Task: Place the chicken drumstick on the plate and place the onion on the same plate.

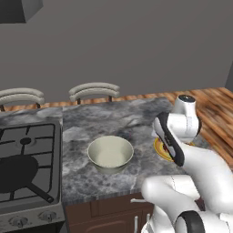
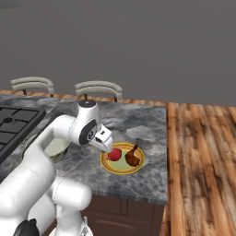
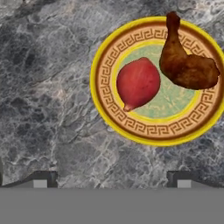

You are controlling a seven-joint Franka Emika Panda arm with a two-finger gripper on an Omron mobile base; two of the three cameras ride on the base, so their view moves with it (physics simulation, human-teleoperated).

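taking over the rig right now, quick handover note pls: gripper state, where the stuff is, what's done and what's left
Gripper: open, holding nothing, above the counter beside the plate.
Plate: on the marble counter, near its right end.
Chicken drumstick: lying on the plate.
Onion: on the same plate, next to the drumstick.
Cream bowl: on the counter between stove and plate, not part of the job.
Done: both items sit on the plate.
Left: nothing to place; probably just pull the arm back clear.
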